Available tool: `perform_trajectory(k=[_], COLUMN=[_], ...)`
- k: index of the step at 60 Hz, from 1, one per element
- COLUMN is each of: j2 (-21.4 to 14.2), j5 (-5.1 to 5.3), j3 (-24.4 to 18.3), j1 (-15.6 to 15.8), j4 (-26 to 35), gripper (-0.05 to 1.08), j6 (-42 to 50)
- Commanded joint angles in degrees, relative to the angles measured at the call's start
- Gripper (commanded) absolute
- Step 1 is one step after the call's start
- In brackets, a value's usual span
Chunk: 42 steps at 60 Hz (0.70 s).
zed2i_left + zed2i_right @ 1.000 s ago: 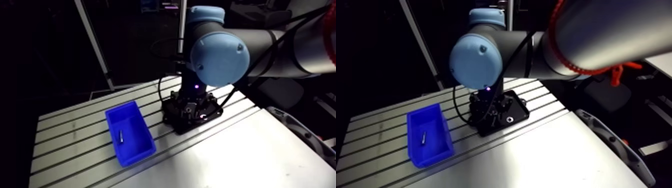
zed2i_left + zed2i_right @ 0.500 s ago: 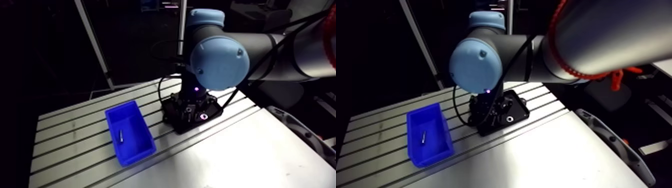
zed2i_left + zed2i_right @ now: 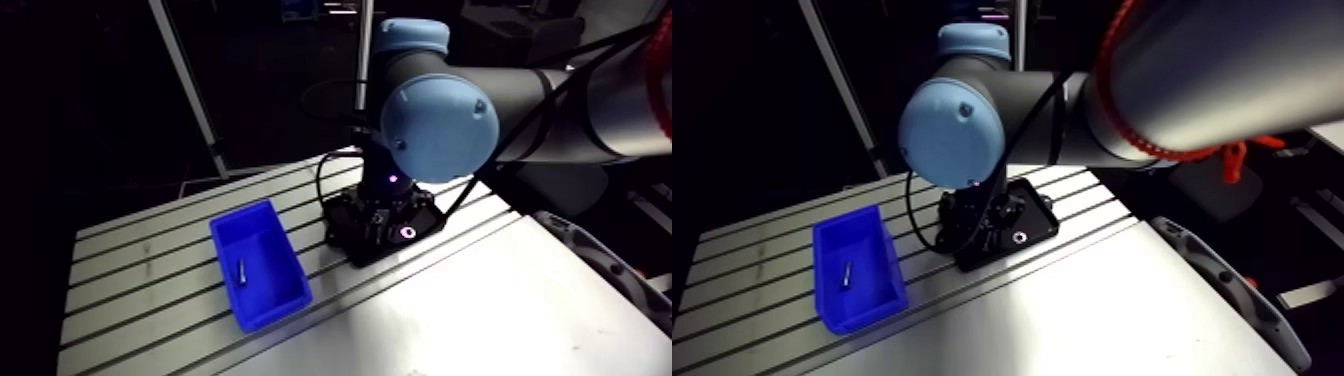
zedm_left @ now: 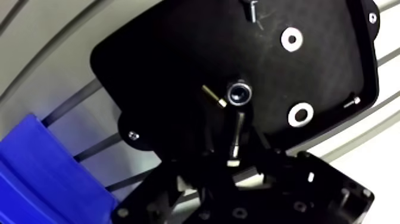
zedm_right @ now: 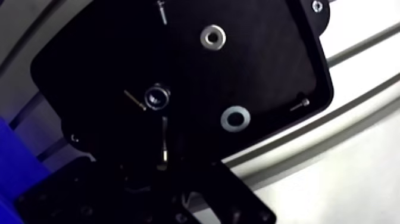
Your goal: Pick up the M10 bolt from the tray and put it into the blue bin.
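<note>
A near washer lies flat ahead of the end effector and off to one side, and a far washer lies well beyond it. A short brass screw lies ahead on the other side. A thin screw lies farthest ahead, and a small screw lies just past the near washer. Beneath runs the slotted counter

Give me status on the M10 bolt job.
Done: the hand is down over the black tray, a long bolt just ahead of it. In hand: nothing I can confirm gripped. Left: grasp, lift, carry to the blue bin, which already holds one small fastener, size unclear.
</note>
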Motion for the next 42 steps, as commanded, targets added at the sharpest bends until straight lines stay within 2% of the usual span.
perform_trajectory(k=[1, 42], j2=[0.04, 0.04], j5=[-0.02, -0.02], j3=[0.16, 0.25], j1=[0.03, -0.05], j4=[-0.02, -0.02], gripper=[0.6, 0.68], j6=[0.0, -0.01])
